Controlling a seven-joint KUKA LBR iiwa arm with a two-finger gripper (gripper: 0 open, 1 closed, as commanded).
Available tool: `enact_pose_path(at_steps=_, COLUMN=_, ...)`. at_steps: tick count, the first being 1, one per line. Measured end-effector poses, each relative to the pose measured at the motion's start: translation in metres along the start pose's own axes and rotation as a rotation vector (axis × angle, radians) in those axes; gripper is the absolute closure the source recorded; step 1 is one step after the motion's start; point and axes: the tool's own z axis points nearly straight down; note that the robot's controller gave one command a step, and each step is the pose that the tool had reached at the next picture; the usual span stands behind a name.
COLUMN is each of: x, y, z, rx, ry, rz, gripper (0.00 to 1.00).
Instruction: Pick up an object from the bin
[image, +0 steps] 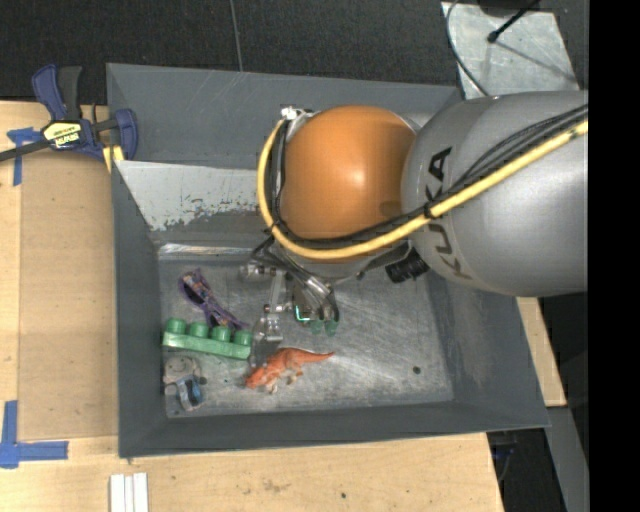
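Arm (500, 190) bends down into bin (400, 360); pincer (272, 330) near orange toy dinosaur (283, 367).

The bin (135, 300) is grey metal with a matt finish. Its floor in the middle of the frame looks scuffed and scratched, and the back wall at upper left shows paler, worn patches. The orange cover (345, 170) at upper centre is smooth and glossy, with soft highlights. The arm (500, 200) at right has a smooth satin grey shell, crossed by a smooth-sheathed yellow cable (330, 247). The gripper (290, 318) looks like bare, shiny metal. The green studded block (207, 340) and orange dinosaur (283, 368) at lower left look like smooth plastic.
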Motion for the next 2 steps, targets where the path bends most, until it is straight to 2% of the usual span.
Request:
enact_pose_path(at_steps=1, x=-0.002, y=-0.001, z=-0.004, rx=-0.002, ry=-0.008, rz=0.004, gripper=0.00)
enact_pose_path(at_steps=2, x=-0.008, y=0.024, z=0.059, rx=-0.002, ry=-0.013, rz=-0.065, gripper=0.00)
